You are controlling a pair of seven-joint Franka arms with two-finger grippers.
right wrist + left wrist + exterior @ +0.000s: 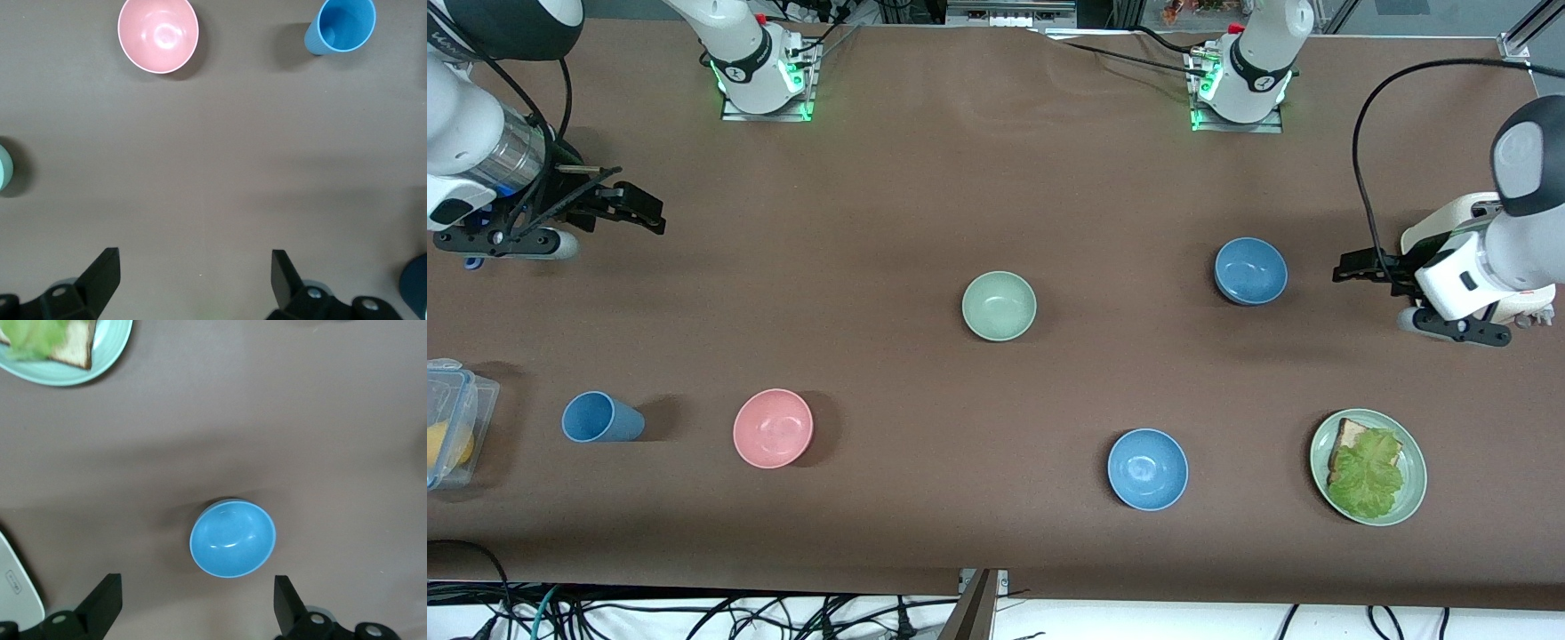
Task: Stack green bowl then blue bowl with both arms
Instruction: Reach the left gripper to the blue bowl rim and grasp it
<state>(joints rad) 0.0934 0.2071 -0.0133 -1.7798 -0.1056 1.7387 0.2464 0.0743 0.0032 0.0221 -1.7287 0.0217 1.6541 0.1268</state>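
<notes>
The green bowl sits upright mid-table; its rim also shows at the edge of the right wrist view. The blue bowl sits toward the left arm's end, upright and empty, and also shows in the left wrist view. My left gripper is open and empty, up over the table beside the blue bowl, which lies just ahead of its fingertips. My right gripper is open and empty over bare table at the right arm's end, well away from both bowls; its own view shows nothing between the fingers.
A brighter sky-blue bowl, a pink bowl, a blue cup and a green plate with bread and lettuce stand nearer the front camera. A clear plastic container stands at the right arm's end.
</notes>
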